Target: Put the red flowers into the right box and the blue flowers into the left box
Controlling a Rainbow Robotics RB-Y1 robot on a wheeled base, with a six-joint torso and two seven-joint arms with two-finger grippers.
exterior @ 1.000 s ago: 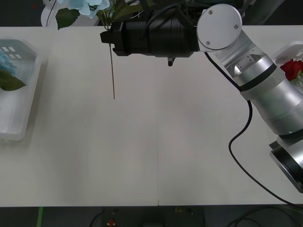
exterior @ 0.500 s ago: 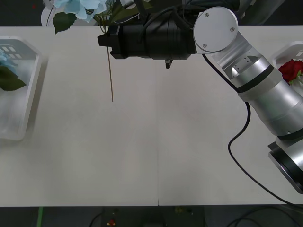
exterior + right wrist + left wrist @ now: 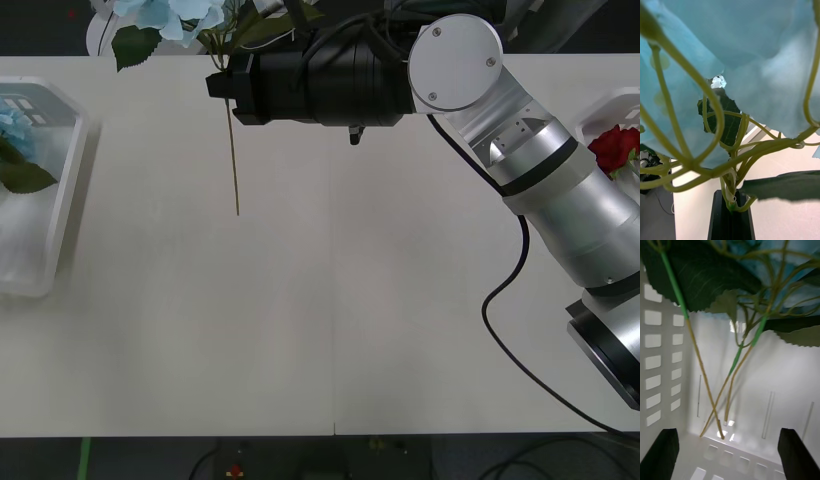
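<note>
Having drifted slightly leftward and then paused, the right gripper (image 3: pixel 228 85) stayed clamped on a blue flower (image 3: pixel 168 14) above the table's far edge, well short of the left box (image 3: pixel 60 205), over which the left gripper (image 3: pixel 728 450) was moving and still opening, empty.

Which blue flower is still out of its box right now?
The blue flower held by the right gripper at the table's far edge, stem hanging down. The other three blue flowers already lie in the left box.
</note>
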